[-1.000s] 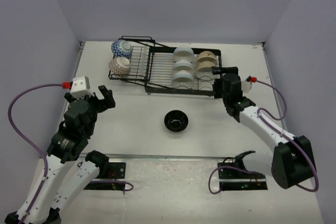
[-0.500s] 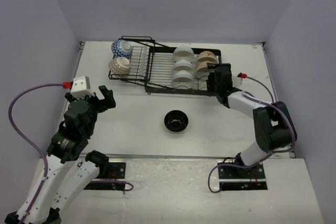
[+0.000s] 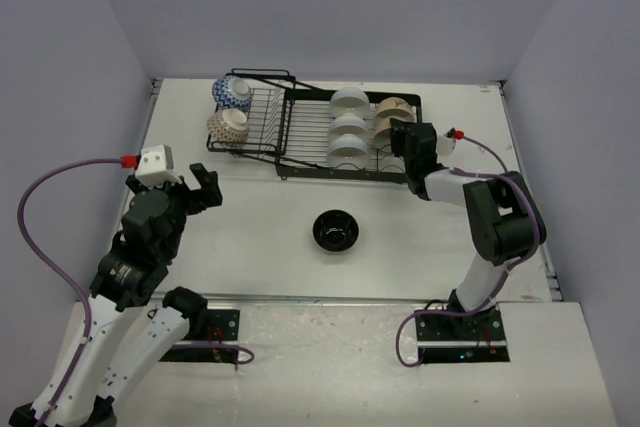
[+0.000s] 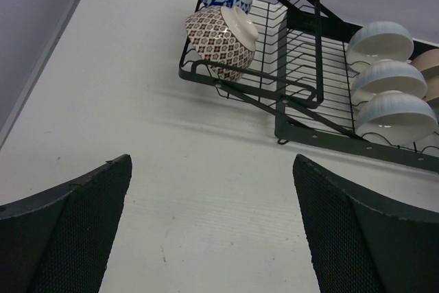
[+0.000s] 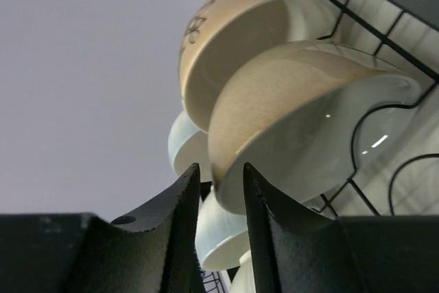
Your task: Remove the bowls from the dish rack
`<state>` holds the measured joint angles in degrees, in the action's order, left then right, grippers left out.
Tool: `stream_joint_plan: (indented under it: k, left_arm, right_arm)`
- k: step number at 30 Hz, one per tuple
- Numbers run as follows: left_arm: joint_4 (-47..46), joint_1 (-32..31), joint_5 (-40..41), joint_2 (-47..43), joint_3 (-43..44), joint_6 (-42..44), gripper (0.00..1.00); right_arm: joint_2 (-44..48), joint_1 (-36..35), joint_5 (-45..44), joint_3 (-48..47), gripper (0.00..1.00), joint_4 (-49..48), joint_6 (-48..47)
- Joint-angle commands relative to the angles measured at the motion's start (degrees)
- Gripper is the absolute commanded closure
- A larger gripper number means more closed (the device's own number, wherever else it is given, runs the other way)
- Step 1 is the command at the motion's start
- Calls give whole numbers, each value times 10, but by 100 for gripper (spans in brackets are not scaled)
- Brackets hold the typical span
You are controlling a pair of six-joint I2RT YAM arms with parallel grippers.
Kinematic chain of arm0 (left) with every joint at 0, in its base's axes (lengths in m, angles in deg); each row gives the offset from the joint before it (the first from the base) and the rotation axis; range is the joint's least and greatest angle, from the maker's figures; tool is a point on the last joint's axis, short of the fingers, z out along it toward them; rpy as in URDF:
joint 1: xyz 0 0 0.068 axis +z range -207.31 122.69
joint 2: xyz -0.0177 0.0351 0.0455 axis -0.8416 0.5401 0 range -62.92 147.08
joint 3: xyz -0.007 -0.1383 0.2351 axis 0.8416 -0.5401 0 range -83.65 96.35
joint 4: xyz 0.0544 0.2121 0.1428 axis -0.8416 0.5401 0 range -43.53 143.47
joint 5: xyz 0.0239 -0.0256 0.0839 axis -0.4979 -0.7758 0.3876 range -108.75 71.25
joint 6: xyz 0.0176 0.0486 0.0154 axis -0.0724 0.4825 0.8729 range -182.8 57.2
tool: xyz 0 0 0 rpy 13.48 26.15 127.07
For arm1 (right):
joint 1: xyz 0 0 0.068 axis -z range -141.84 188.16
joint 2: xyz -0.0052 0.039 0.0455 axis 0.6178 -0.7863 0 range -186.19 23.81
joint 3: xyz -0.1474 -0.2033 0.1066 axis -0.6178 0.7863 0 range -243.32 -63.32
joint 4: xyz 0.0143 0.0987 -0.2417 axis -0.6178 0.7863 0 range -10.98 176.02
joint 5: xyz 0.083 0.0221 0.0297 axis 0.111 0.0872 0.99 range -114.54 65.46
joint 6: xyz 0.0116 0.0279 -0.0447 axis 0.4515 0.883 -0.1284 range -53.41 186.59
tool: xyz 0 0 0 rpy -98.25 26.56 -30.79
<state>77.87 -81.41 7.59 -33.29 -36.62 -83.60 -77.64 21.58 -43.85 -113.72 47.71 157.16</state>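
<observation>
Right arm [image 3: 487, 205] reaches forward (right gripper [image 5: 221, 169] astride tan bowl [image 5: 288, 108] rim).

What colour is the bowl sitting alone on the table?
The bowl is glossy black; the top external view shows it best.

The top external camera looks down from high behind the near edge over the whole table [image 3: 260, 247], with the dish rack [image 3: 300, 137] at the far side. The left wrist camera faces that rack from low and well back. The right wrist camera sits close beside its tan bowls [image 5: 288, 121], turned on its side. All three views share the rack.
</observation>
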Motion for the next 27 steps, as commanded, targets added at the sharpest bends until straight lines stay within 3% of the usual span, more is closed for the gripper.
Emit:
stream_joint_plan:
  k: [1, 5, 8, 14, 16, 21, 27]
  left_arm:
    - [-25, 4, -9, 0, -2, 8, 0]
    - [-25, 4, -9, 0, -3, 8, 0]
    - [-26, 4, -10, 2, -3, 8, 0]
    - [-26, 4, -11, 2, -3, 9, 0]
    - [-26, 4, -12, 3, -3, 9, 0]
    - [-27, 4, -11, 4, -3, 9, 0]
    - [-27, 4, -11, 3, -3, 10, 0]
  right_arm:
    - [-7, 1, -10, 5, 68, -84, -16]
    - [-19, 1, -6, 24, 75, -143, -18]
    - [-28, 1, -9, 35, 89, -176, -11]
    - [-33, 1, -20, 40, 92, -181, -9]
    - [-33, 1, -22, 44, 100, -188, -7]
    - [-31, 1, -28, 60, 100, -226, -14]
    - [-58, 1, -10, 81, 100, -387, -80]
